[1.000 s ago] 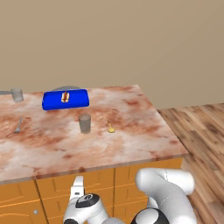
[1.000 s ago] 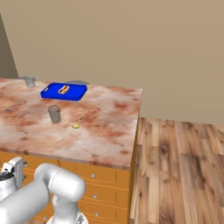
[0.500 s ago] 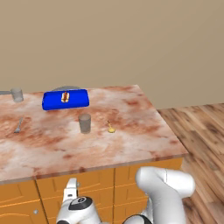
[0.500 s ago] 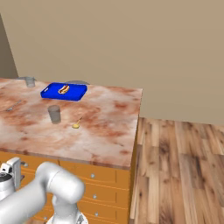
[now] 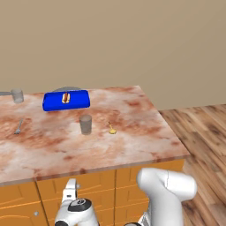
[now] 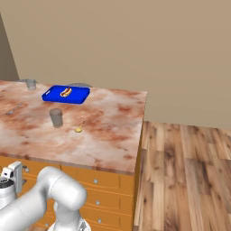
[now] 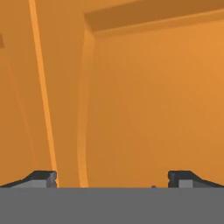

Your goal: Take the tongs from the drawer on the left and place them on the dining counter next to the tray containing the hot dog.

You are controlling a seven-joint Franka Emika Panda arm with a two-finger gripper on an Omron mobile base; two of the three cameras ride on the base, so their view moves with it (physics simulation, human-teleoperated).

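My jaws (image 7: 112, 179) stand spread wide with nothing between them, and they face a plain orange cabinet front (image 7: 153, 100) at close range — the hand sits low against the cabinets under the bench (image 5: 66, 150). I judge the step in hand to be reaching for the drawer's knob; I cannot pick out the knob or the drawer from here, and the tongs are not to be seen, presumably shut away inside.

Up on the marble the blue tray (image 5: 79, 100) lies near the far edge with the hot dog (image 5: 65, 97) in it. A grey cup (image 5: 85, 124) stands nearer me, a gold spoon (image 5: 112, 129) just beside it, and a fork (image 5: 19, 127) lies off to the left.

To do this well I should find the knob before I commit — centre it between the fingertips (image 7: 41, 178), close squarely on it, then pull straight out along the drawer's run so the front does not bind. The bare marble beside the tray looks free for the tongs later
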